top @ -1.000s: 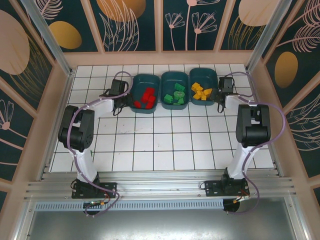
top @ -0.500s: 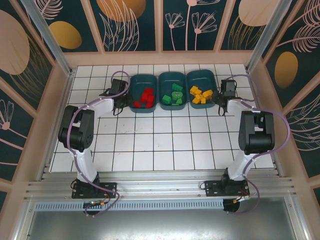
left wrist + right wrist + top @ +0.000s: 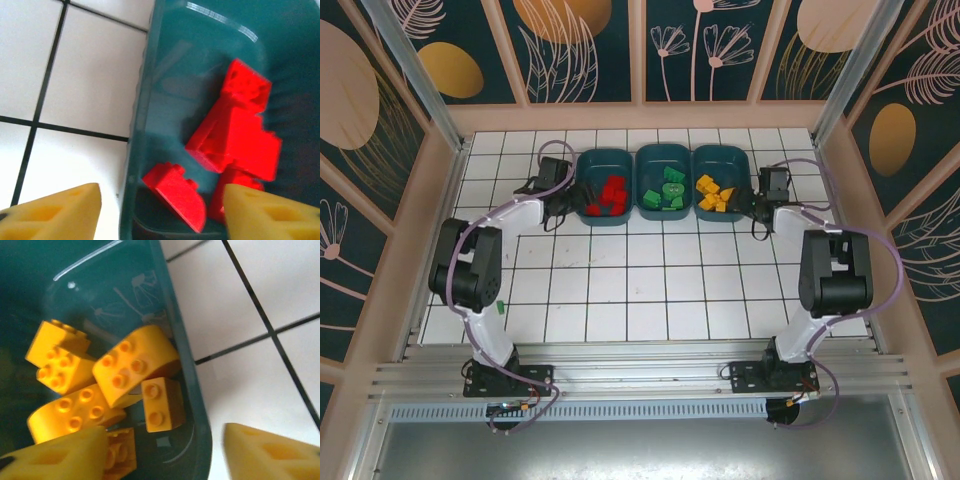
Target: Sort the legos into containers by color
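Observation:
Three dark teal tubs stand in a row at the far side of the table. The left tub point(image 3: 603, 218) holds red legos point(image 3: 610, 193), the middle tub point(image 3: 664, 212) green legos point(image 3: 667, 190), and the right tub point(image 3: 722, 151) yellow-orange legos point(image 3: 713, 190). My left gripper point(image 3: 572, 197) point(image 3: 160, 215) is open and straddles the red tub's left wall point(image 3: 137, 150), with the red bricks point(image 3: 240, 135) just ahead. My right gripper point(image 3: 754, 203) point(image 3: 162, 455) is open and straddles the yellow tub's right wall point(image 3: 192, 405), beside several yellow bricks point(image 3: 135, 362).
White tiled floor point(image 3: 650, 280) stretches between the tubs and the arm bases. Patterned walls and aluminium posts enclose the table on three sides. Cables loop beside both wrists.
All three tubs have slid a little to the left along with the right gripper. The left arm's elbow has swung left and the right arm's elbow has moved outward.

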